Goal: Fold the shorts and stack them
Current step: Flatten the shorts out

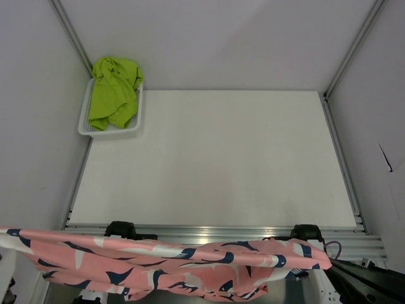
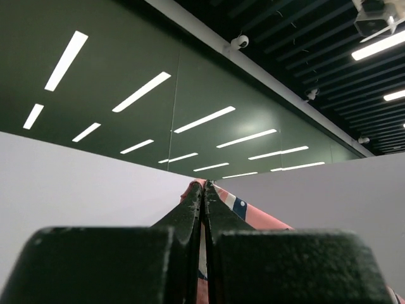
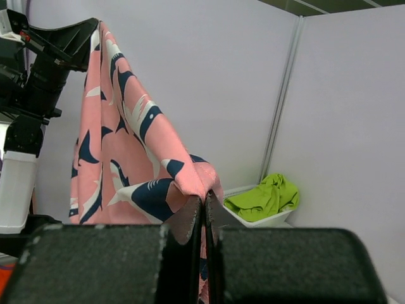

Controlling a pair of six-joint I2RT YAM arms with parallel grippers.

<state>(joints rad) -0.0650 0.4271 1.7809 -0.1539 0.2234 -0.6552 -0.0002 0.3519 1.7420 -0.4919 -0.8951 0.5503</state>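
1. Left gripper [image 2: 202, 190] and right gripper [image 3: 204, 201] both pinched the pink shorts [image 1: 171, 266], stretched sideways between them.
2. Table [image 1: 215, 158] lay straight ahead of both; green shorts [image 1: 114, 92] sat far ahead-left, in the basket [image 1: 85, 128].

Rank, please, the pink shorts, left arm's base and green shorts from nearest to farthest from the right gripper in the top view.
1. pink shorts: in its grip.
2. left arm's base: near edge, left.
3. green shorts: in the far-left basket.
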